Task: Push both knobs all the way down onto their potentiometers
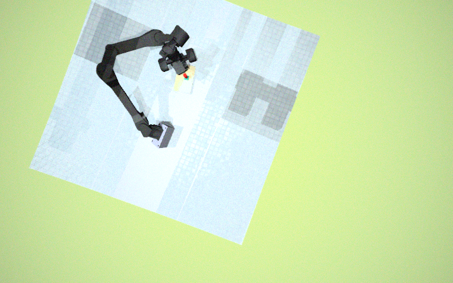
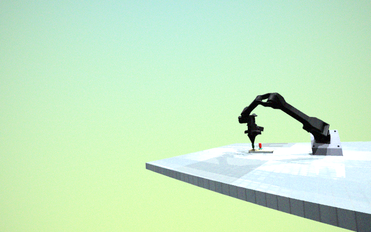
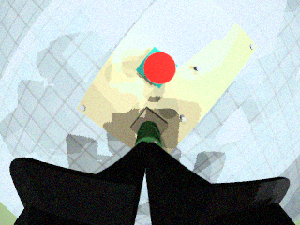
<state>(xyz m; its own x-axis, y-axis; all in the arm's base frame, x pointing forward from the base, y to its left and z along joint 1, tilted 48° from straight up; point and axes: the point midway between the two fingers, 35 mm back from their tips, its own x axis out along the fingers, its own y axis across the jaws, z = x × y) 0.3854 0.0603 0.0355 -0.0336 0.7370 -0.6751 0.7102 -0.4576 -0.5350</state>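
The circuit board [image 1: 183,88] [image 2: 267,150] [image 3: 217,77] stands low on the table. The red knob [image 1: 185,75] [image 2: 260,145] [image 3: 159,68] is upright above its teal potentiometer [image 2: 260,148] [image 3: 142,69]; no finger touches it. The green knob [image 2: 252,146] [image 3: 148,131] is above a dark square potentiometer [image 3: 161,123] near the board's far end from the arm base. My gripper [image 2: 252,143] [image 3: 146,148] points down, its fingertips closed around the green knob. The fingers partly cover this knob; its gap to the potentiometer is too small to tell.
Small pins or screws [image 3: 196,68] [image 3: 182,118] stick up from the board beside the knobs. The arm base [image 1: 162,135] [image 2: 326,143] stands on the table [image 1: 213,186] [image 2: 301,188]. Patchy shadows fall on board and table.
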